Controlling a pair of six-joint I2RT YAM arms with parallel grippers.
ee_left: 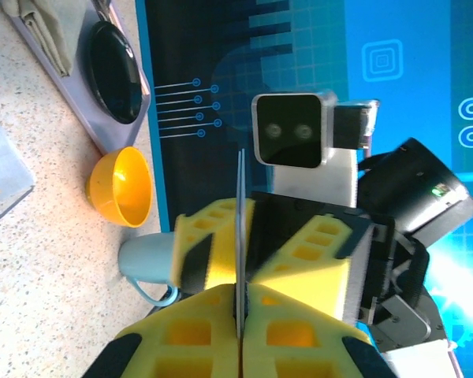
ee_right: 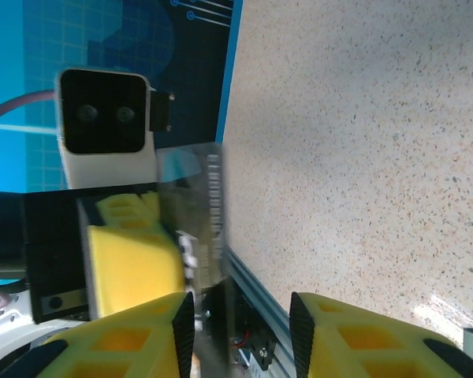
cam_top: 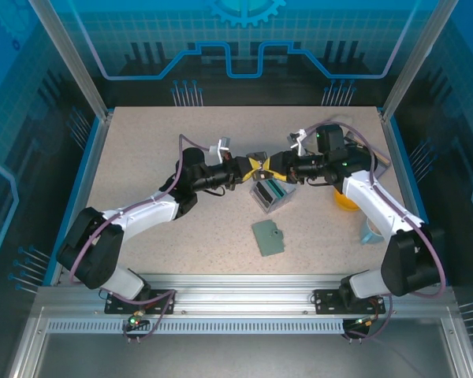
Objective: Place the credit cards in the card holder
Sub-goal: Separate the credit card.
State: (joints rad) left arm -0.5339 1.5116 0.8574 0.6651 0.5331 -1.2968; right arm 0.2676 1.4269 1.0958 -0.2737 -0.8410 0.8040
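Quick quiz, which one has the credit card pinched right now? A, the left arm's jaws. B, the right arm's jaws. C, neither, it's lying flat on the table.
A: the left gripper has its jaws shut on the credit card, which is seen edge-on between its yellow pads. The right gripper has its jaws standing apart.

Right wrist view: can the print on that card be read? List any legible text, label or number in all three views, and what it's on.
No text is legible in any view.
The card has dark print and a raised row, both too blurred to read.
The box has small marks inside, too small to read.
The back wall has gear and circuit graphics but no words.
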